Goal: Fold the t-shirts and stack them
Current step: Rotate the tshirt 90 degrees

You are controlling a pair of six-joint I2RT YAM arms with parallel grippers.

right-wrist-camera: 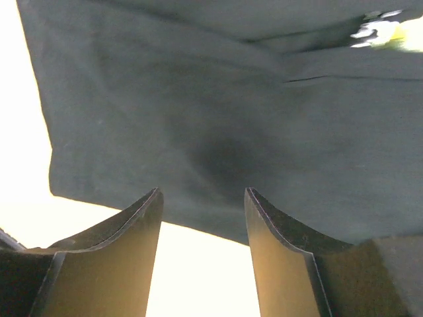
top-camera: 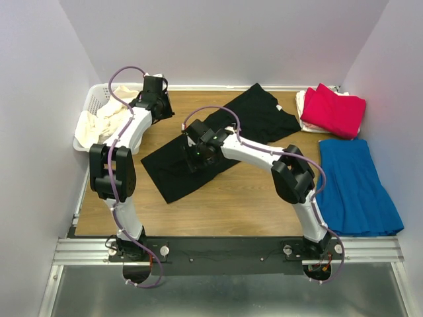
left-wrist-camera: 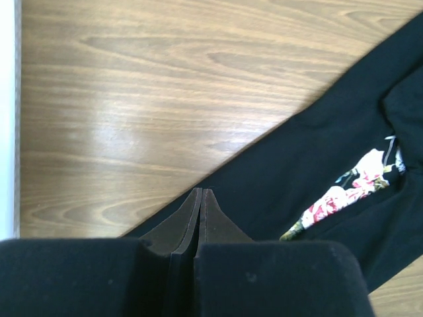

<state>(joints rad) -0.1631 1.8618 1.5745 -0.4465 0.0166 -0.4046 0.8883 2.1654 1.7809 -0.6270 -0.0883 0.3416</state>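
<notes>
Wooden bench [top-camera: 218,205] bears the black shirt [top-camera: 261,115] diagonally at mid-bench, with the red shirt [top-camera: 334,109] folded at the far right corner. The left gripper [left-wrist-camera: 199,191] is pressed together; the right gripper [right-wrist-camera: 202,191] is spread over the black shirt.

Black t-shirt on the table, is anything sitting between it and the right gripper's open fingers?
Nothing visible does. The right gripper hangs open just above the black t-shirt, and the right wrist view shows only dark fabric with a small printed patch and a bright washed-out area beyond its fingers. The left gripper is shut and sits off toward the basket.
</notes>
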